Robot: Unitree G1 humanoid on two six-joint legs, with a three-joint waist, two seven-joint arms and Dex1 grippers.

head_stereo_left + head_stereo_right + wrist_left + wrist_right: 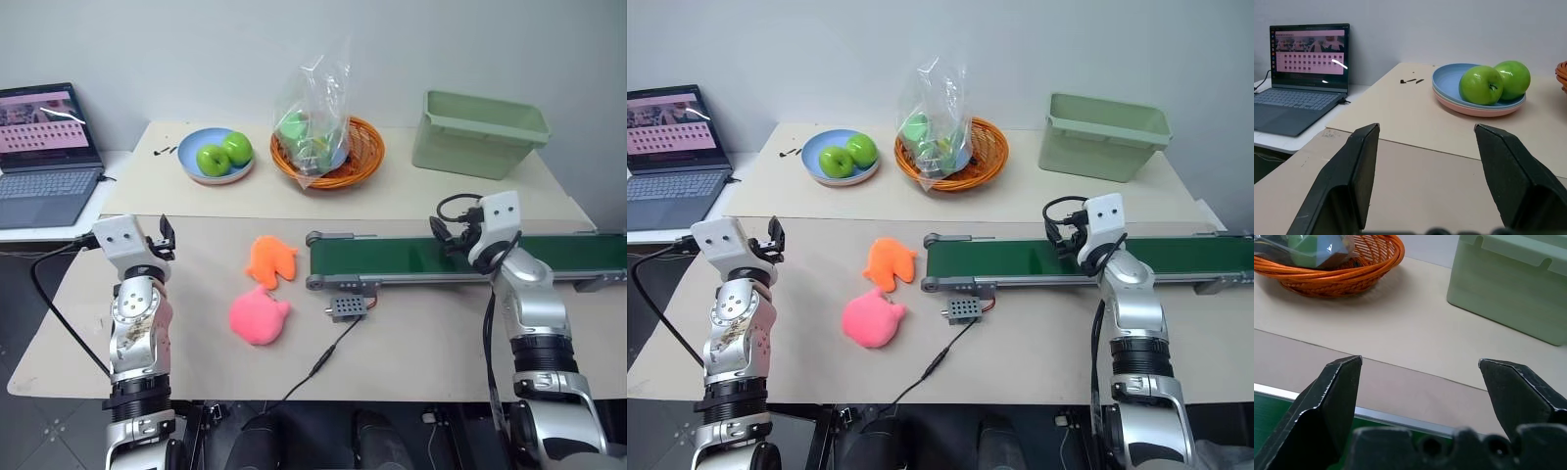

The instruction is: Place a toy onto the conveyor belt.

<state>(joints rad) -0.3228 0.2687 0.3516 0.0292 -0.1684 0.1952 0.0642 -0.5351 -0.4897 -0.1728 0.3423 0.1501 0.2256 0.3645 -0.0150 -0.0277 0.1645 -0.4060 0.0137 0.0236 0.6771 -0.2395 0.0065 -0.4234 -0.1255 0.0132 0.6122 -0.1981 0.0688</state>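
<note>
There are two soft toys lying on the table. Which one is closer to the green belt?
The orange toy, with its finger-like lobes, lies closer to the conveyor belt. The pink toy, rounded with small ear bumps, sits nearer the table's front edge.

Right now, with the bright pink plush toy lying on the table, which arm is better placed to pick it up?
Probably the left. The bright pink plush toy lies nearer the open, empty left pincer. The right pincer, also open, hovers over the dark green conveyor belt, farther from the toy.
</note>
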